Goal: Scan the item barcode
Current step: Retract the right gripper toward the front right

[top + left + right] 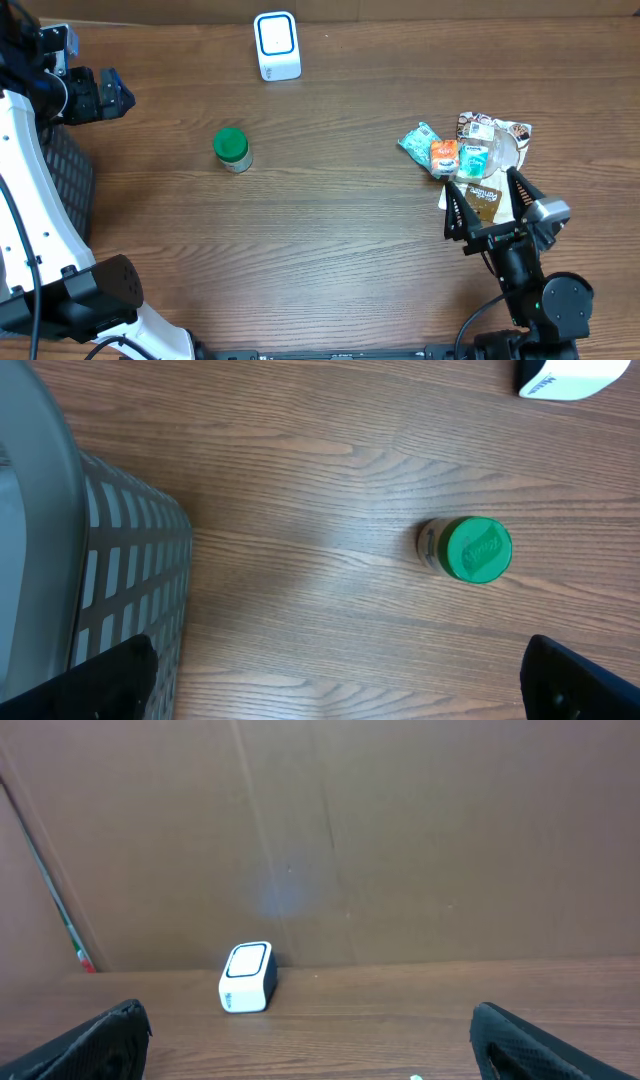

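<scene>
No scan done yet. I have left gripper [335, 670] and right gripper [487, 205] released, empty. Green-lidded jar [232, 150] stands near the scanner [277, 45] (apart from it, untouched); pickup and presentation are left.

The scanner [565, 375] is cut off by the left wrist view's top edge, the basket [130, 590] by its left edge. Overhead, print on the packets [465, 155] is too small to read.

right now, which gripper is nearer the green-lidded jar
Left. The left gripper sits to the upper left of the green-lidded jar in the overhead view; the right gripper is farther, over the snack packets.
</scene>
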### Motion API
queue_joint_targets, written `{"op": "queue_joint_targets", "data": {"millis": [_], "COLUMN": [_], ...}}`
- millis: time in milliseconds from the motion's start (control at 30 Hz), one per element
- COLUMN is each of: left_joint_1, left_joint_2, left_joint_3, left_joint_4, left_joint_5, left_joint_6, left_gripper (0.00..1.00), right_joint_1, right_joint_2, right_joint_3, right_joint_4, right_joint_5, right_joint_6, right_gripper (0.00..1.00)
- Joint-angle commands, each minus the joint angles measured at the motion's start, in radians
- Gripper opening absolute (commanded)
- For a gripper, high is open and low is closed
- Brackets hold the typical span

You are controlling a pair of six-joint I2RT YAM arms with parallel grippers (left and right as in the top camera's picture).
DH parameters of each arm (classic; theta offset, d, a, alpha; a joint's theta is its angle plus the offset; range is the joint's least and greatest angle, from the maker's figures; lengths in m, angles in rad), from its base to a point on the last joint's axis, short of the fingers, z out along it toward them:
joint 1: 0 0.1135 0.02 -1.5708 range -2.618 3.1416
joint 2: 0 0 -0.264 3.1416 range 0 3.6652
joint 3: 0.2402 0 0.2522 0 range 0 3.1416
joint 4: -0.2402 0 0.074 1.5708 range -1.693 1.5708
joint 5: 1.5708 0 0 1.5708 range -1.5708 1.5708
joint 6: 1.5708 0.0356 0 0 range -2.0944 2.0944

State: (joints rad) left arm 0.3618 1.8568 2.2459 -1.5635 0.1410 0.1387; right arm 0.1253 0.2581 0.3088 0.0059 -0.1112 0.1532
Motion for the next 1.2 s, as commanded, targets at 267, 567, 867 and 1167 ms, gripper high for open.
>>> {"op": "queue_joint_targets", "data": {"millis": [267,567,867,1167], "left_joint_1": [-0.002,-0.002,-0.002,-0.002], "left_joint_2": [-0.013,-0.013,-0.013,-0.013], "left_joint_3": [0.016,0.016,0.016,0.016], "left_joint_4": [0.001,0.001,0.001,0.001], "left_joint_5": [0.000,0.001,0.000,0.000], "left_joint_6": [0.019,0.019,0.019,0.019], "left_gripper": [0.99,1.00,1.00,0.99], "right_joint_1": [0.006,0.006,0.006,0.006], "right_joint_2": [-0.022,-0.019,0.201,0.740], "right_joint_3": [-0.015,-0.015,-0.015,0.017], "right_joint_4": [0.007,0.019,0.302,0.746], "right_joint_5": [0.013,-0.010,-0.173,-0.468], "right_joint_6": [-0.005,-0.005,0.005,0.170], "right_gripper": [1.00,1.00,1.00,1.00]}}
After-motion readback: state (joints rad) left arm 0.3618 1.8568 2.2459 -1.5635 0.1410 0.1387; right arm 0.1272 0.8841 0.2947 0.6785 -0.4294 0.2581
